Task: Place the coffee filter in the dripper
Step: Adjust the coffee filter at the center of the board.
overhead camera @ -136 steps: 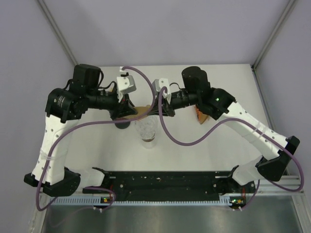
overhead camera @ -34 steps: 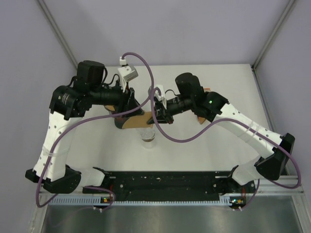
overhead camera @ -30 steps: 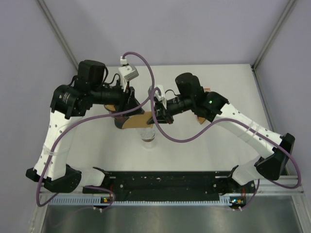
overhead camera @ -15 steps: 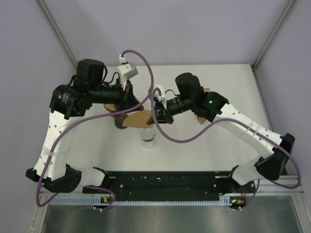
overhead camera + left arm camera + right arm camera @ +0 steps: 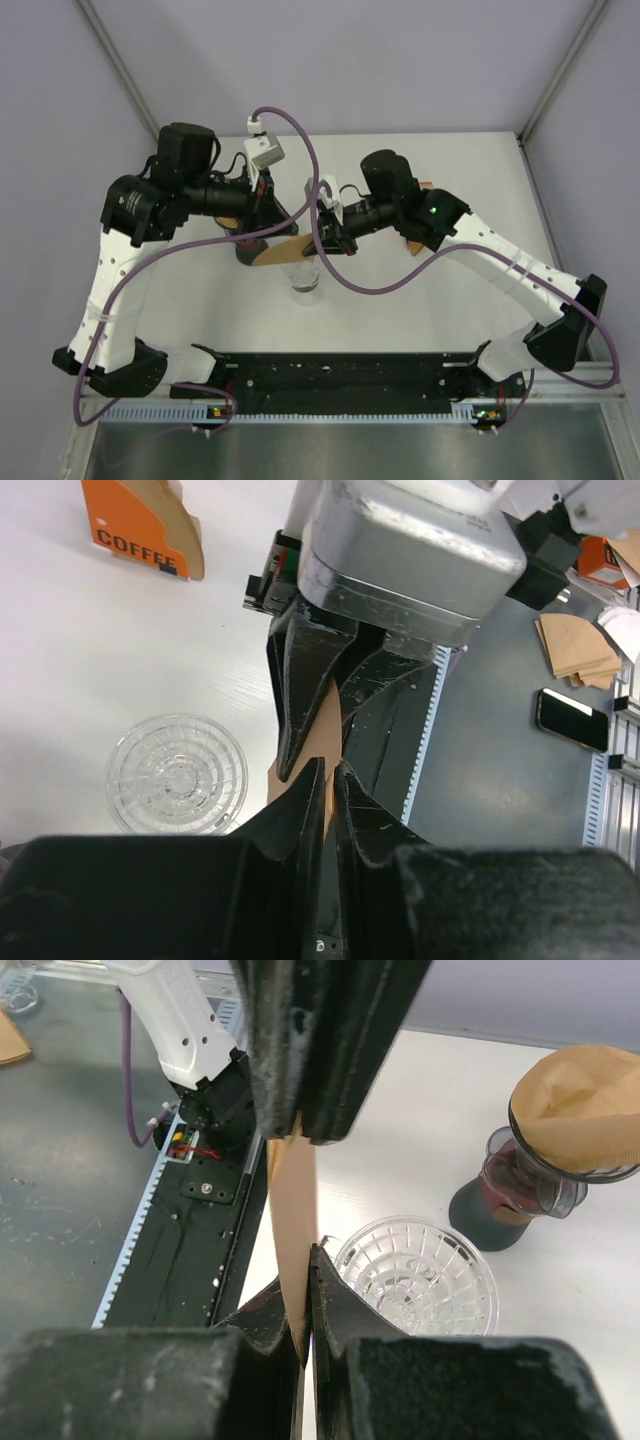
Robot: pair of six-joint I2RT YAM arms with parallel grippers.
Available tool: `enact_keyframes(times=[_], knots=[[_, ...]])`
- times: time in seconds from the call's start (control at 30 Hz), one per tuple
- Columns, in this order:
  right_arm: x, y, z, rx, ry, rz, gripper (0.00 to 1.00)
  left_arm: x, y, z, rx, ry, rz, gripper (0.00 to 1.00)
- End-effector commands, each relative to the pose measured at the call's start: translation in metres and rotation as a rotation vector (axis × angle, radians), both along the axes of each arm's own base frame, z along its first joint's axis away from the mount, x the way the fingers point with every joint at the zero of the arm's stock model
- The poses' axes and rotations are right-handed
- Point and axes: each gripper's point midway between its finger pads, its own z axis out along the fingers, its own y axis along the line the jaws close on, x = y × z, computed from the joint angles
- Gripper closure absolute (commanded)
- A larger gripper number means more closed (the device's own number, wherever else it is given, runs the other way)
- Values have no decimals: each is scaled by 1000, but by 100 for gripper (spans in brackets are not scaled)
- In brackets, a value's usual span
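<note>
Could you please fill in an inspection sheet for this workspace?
Surface: white table, nothing spilled.
Job's things: coffee filter held edge-on in the air; clear dripper empty.
Clutter: dark carafe topped with a paper-lined cone; orange coffee box.
End effectors: left end effector slightly open at the filter's edge, right end effector shut on the filter.
Cables: purple cables loop above the table.
Surroundings: lavender walls; phone and spare filters off-table.

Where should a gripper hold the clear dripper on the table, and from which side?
By the rim of the dripper, from straight above, one finger inside and one outside: it stands upright, mouth open, and its round ribbed wall would likely slip in a side grasp.
</note>
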Motion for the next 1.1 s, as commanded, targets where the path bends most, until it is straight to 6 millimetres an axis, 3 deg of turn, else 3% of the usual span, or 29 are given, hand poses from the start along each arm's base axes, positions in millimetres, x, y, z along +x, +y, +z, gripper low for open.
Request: enact_keyframes(times=[0.0, 0.43, 0.57, 0.67, 0.73, 0.83, 0.93, 1.07], knots=[[-3, 3, 24, 51, -50, 11, 100, -18, 0, 3, -19, -20, -75, 85], [22, 4, 30, 48, -78, -139, 100, -36, -4, 0, -30, 0, -156, 82], [23, 4, 34, 62, -83, -146, 100, -30, -3, -4, -7, -8, -128, 81], [30, 2, 38, 79, -110, -191, 100, -24, -3, 7, -24, -32, -87, 80], [54, -4, 46, 113, -151, -348, 100, -11, -1, 24, -47, -67, -4, 73], [87, -22, 64, 200, -315, -619, 100, 25, 12, 48, -71, -120, 206, 64], [98, -49, 105, 340, -560, -872, 100, 47, 22, 67, -102, -150, 346, 56], [100, -74, 139, 425, -759, -1079, 100, 49, 19, 94, -215, -120, 383, 45]])
